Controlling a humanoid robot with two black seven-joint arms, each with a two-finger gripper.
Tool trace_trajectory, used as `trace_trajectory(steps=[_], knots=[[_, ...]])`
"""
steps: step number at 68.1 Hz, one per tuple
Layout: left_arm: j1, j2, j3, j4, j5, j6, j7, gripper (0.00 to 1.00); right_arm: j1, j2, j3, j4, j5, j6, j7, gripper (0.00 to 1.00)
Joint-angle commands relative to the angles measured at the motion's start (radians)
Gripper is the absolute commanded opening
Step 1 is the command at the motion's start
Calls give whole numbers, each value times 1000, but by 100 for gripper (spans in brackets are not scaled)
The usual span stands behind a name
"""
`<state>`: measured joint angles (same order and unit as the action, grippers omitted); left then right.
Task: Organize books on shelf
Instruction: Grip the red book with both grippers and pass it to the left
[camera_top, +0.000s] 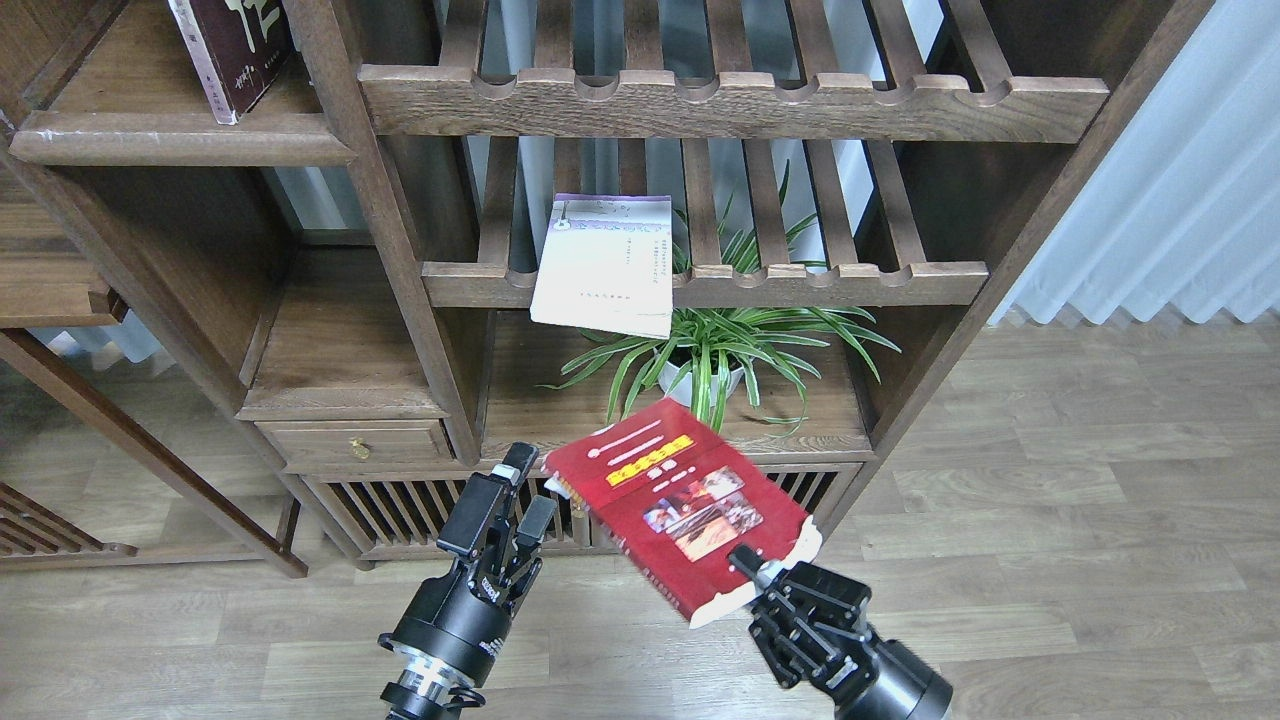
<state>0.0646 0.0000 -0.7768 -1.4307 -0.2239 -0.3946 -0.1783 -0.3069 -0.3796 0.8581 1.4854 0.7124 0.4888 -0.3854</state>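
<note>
My right gripper is shut on the lower right corner of the red book with small photos and holds it tilted in the air in front of the low cabinet. My left gripper is open and empty just left of that book. The pale lavender-white book lies on a slatted rack and hangs over its front rail. The maroon book with white characters stands on the solid dark-brown shelf at the top left.
A potted spider plant stands on the lower board behind the red book. Slatted racks fill the middle bay. A small drawer sits at lower left. White curtain at right, wooden floor below.
</note>
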Motion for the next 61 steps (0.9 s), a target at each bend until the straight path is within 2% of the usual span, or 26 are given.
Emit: trace_trajectory(steps=[1, 12, 32, 40, 47, 50, 56, 59, 61], knots=[[0, 0, -1, 10, 0, 22, 14, 85, -1, 7, -8, 1, -10, 0, 0, 10], [1, 0, 5, 16, -40, 51, 59, 77, 2, 1, -10, 1, -17, 0, 0, 10], [-2, 0, 16, 16, -58, 63, 82, 74, 0, 5, -10, 1, -25, 0, 0, 11], [-2, 0, 17, 18, -60, 63, 94, 68, 2, 8, -25, 3, -36, 0, 0, 12], [-2, 0, 30, 18, -60, 57, 115, 56, 3, 10, -37, 3, -50, 0, 0, 13], [-2, 0, 30, 21, -61, 49, 125, 47, 5, 10, -45, 3, -59, 0, 0, 13], [-2, 0, 30, 32, -84, 14, 141, 19, 9, 10, -53, 3, -71, 0, 0, 13], [-2, 0, 31, 41, -101, -13, 145, 12, 9, 10, -53, 3, -73, 0, 0, 13], [-2, 0, 31, 46, -104, -23, 146, 11, 9, 10, -53, 3, -73, 0, 0, 13]])
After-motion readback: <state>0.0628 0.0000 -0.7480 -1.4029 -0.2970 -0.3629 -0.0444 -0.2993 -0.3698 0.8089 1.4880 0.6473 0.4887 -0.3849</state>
